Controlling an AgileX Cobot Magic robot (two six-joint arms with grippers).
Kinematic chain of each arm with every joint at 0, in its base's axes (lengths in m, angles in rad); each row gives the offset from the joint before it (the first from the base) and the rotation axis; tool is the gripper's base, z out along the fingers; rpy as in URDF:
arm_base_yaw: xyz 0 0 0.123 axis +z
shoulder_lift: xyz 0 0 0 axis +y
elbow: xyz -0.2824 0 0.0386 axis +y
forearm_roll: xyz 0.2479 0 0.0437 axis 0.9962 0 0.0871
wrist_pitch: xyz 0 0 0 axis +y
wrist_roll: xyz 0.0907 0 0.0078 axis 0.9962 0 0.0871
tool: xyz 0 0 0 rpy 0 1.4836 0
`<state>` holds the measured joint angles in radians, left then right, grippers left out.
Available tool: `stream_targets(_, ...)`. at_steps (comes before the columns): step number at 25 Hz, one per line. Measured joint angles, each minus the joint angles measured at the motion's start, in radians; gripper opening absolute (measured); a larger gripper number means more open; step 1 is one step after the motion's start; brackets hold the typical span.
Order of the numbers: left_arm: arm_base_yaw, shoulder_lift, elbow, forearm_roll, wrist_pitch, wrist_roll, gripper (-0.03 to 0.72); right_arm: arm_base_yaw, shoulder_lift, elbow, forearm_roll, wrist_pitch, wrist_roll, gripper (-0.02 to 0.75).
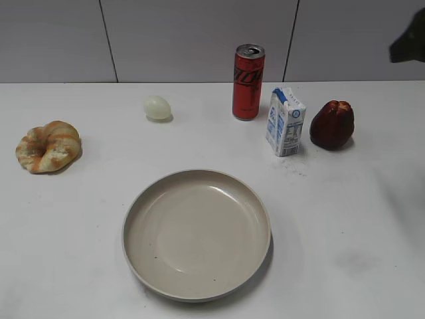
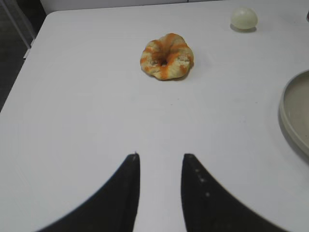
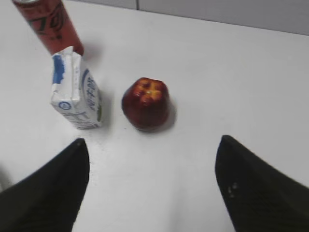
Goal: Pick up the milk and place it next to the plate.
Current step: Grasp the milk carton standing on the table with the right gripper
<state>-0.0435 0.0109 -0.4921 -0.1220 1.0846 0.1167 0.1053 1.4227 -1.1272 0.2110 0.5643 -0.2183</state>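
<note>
The milk (image 1: 285, 122) is a small white-and-blue carton standing upright between the red can and the red apple, behind the plate's right side. It also shows in the right wrist view (image 3: 76, 93). The plate (image 1: 196, 279) is a large round beige dish at the table's front middle; its rim shows in the left wrist view (image 2: 289, 116). My right gripper (image 3: 152, 145) is open wide and empty, above the table in front of the apple and carton. A dark part of it shows in the exterior view's top right corner (image 1: 408, 40). My left gripper (image 2: 160, 157) is open and empty over bare table.
A tall red can (image 1: 248, 82) stands behind the milk, and a red apple (image 1: 332, 124) is close to its right. A pale egg (image 1: 157, 107) and a swirled bread ring (image 1: 48, 146) lie at the left. The table's left edge (image 2: 19, 72) shows.
</note>
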Motion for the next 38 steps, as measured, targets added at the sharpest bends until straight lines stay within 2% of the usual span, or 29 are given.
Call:
stream_targets(5, 0.000, 0.000, 0.000, 0.000, 0.000, 0.000, 0.230, 0.131, 0.281, -0.260, 0.002, 0.117, -0.004, 0.636)
stream_targets(9, 0.000, 0.000, 0.000, 0.000, 0.000, 0.000, 0.230, 0.188, 0.463, -0.414, -0.035, 0.173, 0.036, 0.636)
stream_targets(14, 0.000, 0.000, 0.000, 0.000, 0.000, 0.000, 0.230, 0.207, 0.625, -0.529, -0.056, 0.200, 0.061, 0.636)
stream_targets(20, 0.000, 0.000, 0.000, 0.000, 0.000, 0.000, 0.230, 0.212, 0.756, -0.560, -0.114, 0.200, 0.106, 0.626)
stream_targets(25, 0.000, 0.000, 0.000, 0.000, 0.000, 0.000, 0.230, 0.212, 0.806, -0.560, -0.114, 0.165, 0.123, 0.547)
stream_targets(33, 0.000, 0.000, 0.000, 0.000, 0.000, 0.000, 0.230, 0.215, 0.823, -0.576, -0.106, 0.169, 0.125, 0.312)
stream_targets(38, 0.000, 0.000, 0.000, 0.000, 0.000, 0.000, 0.230, 0.215, 0.820, -0.610, -0.106, 0.236, 0.125, 0.307)
